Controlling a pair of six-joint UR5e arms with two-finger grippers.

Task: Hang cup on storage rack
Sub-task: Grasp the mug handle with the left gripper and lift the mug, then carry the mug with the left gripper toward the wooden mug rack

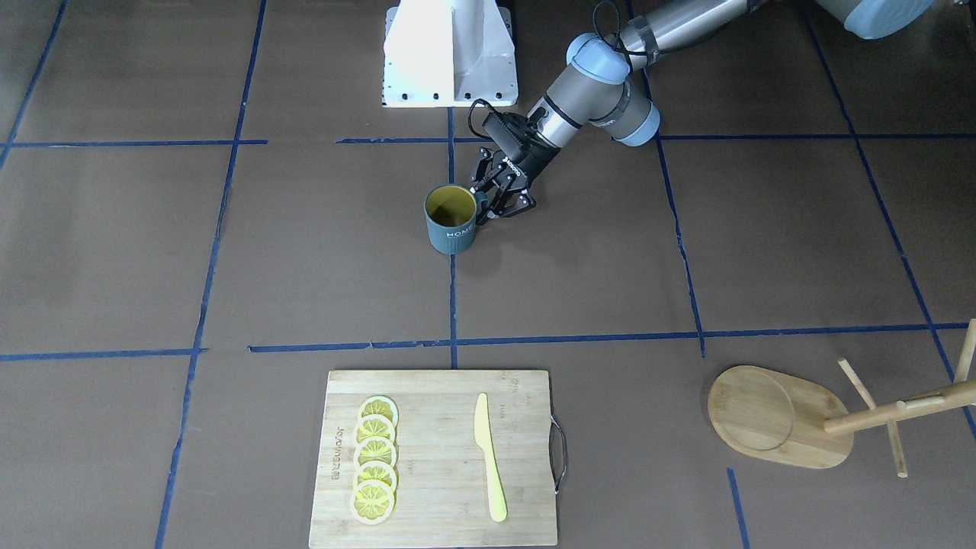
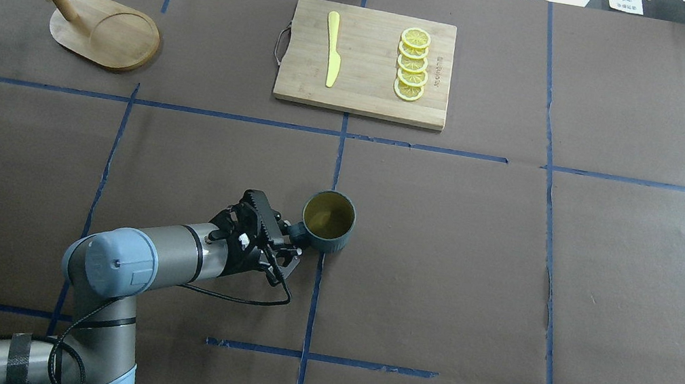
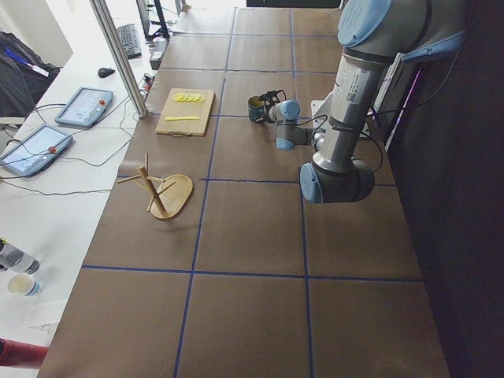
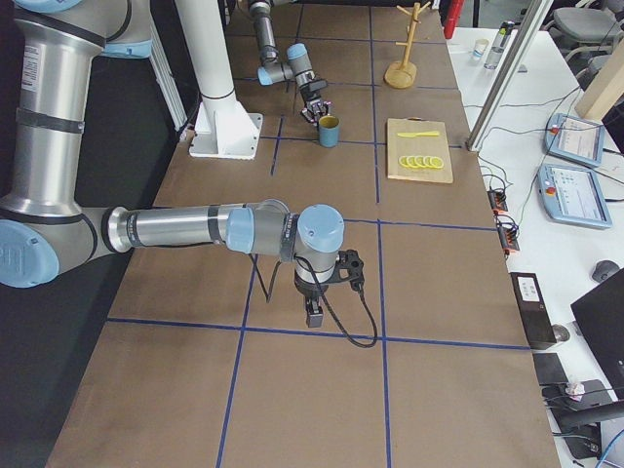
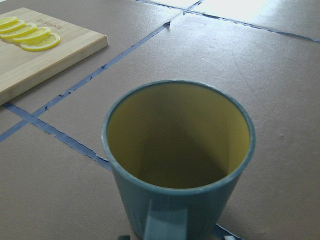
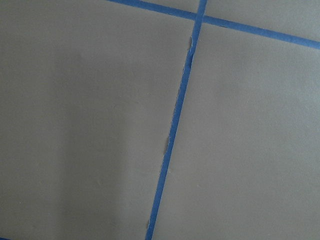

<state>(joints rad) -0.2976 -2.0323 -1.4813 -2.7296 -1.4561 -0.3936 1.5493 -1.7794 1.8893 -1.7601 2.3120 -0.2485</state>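
The cup [image 2: 327, 220], dark blue-grey with a yellow inside, stands upright near the table's middle; the front-facing view [image 1: 451, 219] shows its white lettering. Its handle [image 5: 167, 225] points toward my left gripper [image 2: 290, 237], which is closing with one finger on each side of the handle; it also shows in the front-facing view [image 1: 488, 204]. The storage rack [image 2: 107, 31], a bamboo mug tree, stands at the far left corner, well away from the cup. My right gripper [image 4: 317, 307] hovers low over bare table far to the right; I cannot tell whether it is open or shut.
A wooden cutting board [image 2: 366, 62] with several lemon slices [image 2: 412, 64] and a yellow knife [image 2: 333, 48] lies at the far middle. The white robot base [image 1: 450, 53] stands on the near side of the cup. Blue tape lines cross the brown table cover.
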